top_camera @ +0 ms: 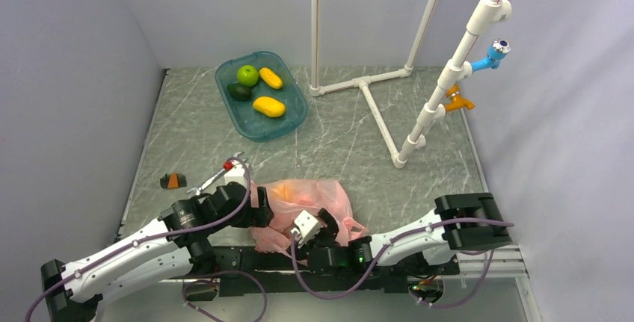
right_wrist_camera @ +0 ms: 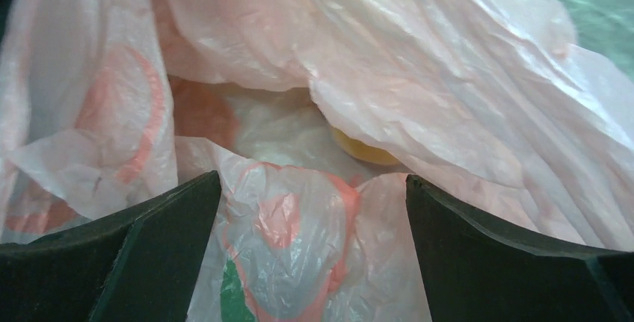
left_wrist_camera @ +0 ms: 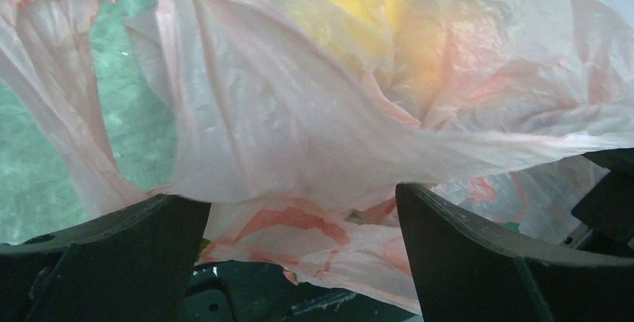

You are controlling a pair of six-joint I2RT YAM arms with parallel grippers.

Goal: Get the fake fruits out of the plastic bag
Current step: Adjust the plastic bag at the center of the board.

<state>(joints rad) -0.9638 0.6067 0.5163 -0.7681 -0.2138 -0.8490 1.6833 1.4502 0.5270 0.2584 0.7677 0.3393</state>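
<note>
Grey-green marbled tabletop (top_camera: 351, 150) filled the top view. Low in its middle lay the thin, crinkly, translucent pink plastic bag (top_camera: 310, 193), slumped between both arms. Toward the upper left sat a teal translucent rounded tray (top_camera: 297, 116) holding two yellow-orange oblong plastic fruits (top_camera: 269, 106), a bright green apple (top_camera: 247, 75) and a dark green avocado (top_camera: 239, 91).

The left gripper (left_wrist_camera: 303, 202) stood released, its black fingers (left_wrist_camera: 112, 247) spread wide along the bottom of its wrist view, with loose film draped between them and nothing pinched. The right gripper (right_wrist_camera: 314, 184) was likewise parted over a fold of the bag.

One fake fruit lay inside the bag, showing as a yellow-orange glow (left_wrist_camera: 374, 31) behind the film at the upper middle of the left wrist view. A yellow sliver (right_wrist_camera: 362, 150) peeked from under a fold at the centre of the right wrist view.

Closing from here would probably catch only film. That could bunch the mouth shut over the fruit, or drag the whole bag toward the lower edge. The glossy fruit could also squirt from a shallow pinch.
</note>
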